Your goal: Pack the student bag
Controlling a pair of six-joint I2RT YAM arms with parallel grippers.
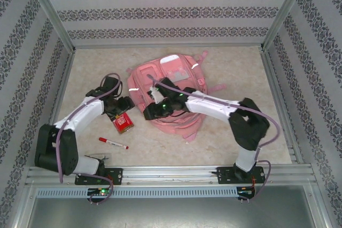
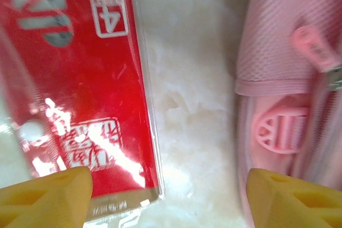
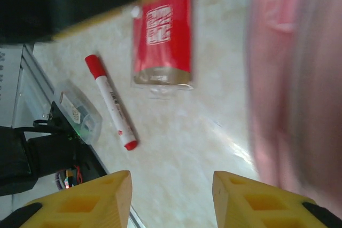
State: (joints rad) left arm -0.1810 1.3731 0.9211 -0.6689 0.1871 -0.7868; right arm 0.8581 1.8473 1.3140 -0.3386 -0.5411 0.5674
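Note:
The student bag (image 1: 166, 86) is a pink backpack lying flat in the middle of the table. Its pink fabric and a zip pull fill the right side of the left wrist view (image 2: 288, 68). It is a pink blur on the right of the right wrist view (image 3: 294, 78). My left gripper (image 1: 121, 105) (image 2: 168, 201) is open just left of the bag, with bare table between its yellow fingertips (image 2: 48, 196). Under its left finger lies a red plastic-wrapped packet (image 1: 123, 122) (image 2: 75, 78) (image 3: 163, 30). My right gripper (image 1: 150, 111) (image 3: 171, 201) is open at the bag's near-left edge and holds nothing.
A white marker with a red cap (image 1: 113, 142) (image 3: 111, 102) lies on the table near the left arm's base. A metal rail (image 1: 171, 173) runs along the near edge. Patterned walls (image 1: 32, 52) close in the left, back and right sides.

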